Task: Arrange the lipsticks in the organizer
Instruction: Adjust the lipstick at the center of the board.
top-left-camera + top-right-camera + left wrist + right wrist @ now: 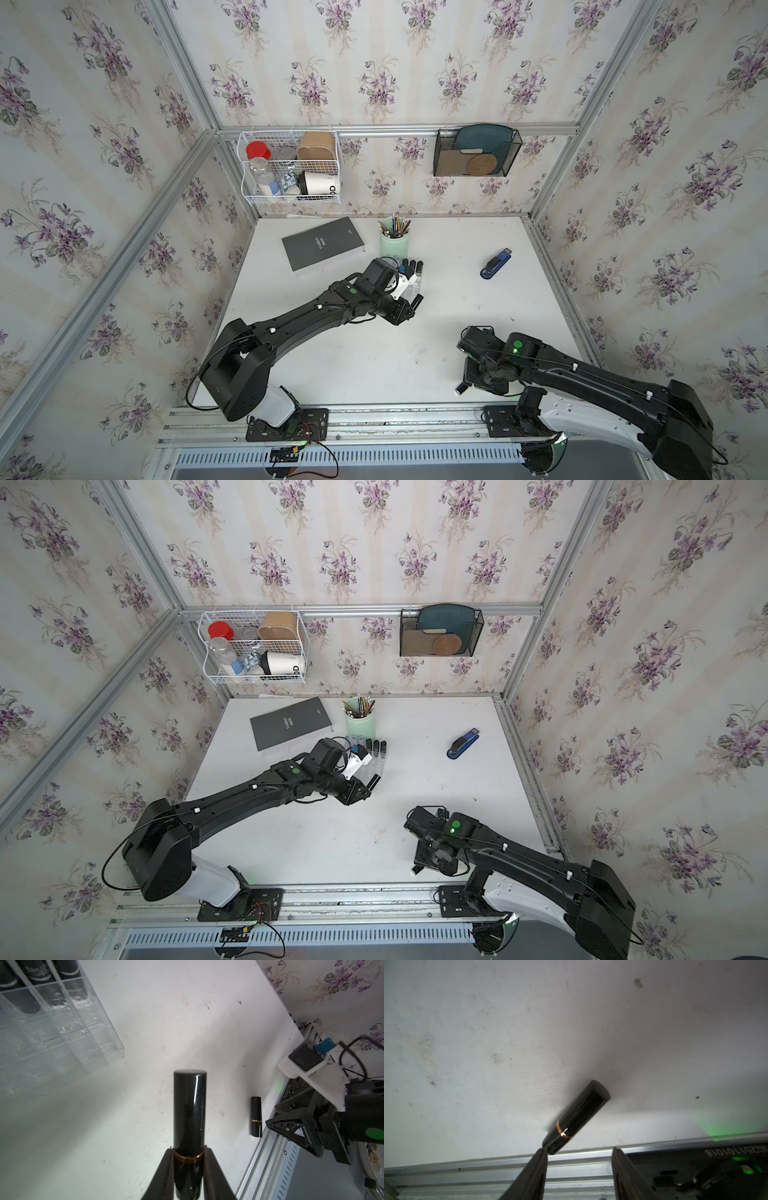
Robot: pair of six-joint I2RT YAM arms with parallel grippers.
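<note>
**L gripper** (189, 1152): fingers (164, 1167) pinch the held lipstick (189, 1109), a glossy black tube w/ a gold band. The grip sits at the band, and the long end sticks out ahead of the tips. In both top views this gripper hangs near the organizer's front side, clear of the cells.

**R gripper** (579, 1152): fingers (537, 1167) spread, nothing between them. The loose lipstick (576, 1116), also black w/ gold band, lies flat on the worktop just ahead of the tips and slanted to them. Its banded end is just beside one fingertip; contact cannot be told. It lies by the front edge, right of centre.

**Organizer** (93, 1047): clear gridded tray, mid-worktop toward the back edge, just in front of a mint cup (394, 245) of pencils. Three stored lipsticks (39, 972), black, stand in the row nearest the cup.

**Worktop** (374, 365): white, scuffed, dark specks, alu. rail along the front edge. A grey book (322, 243) lies near the back-left corner and a blue stapler (495, 262) toward the right edge.

**Room**: floral wallpaper on three sides, alu. frame. The back wall carries a white wire basket (291, 166) w/ jars and cups, and a black mesh holder (477, 151).
</note>
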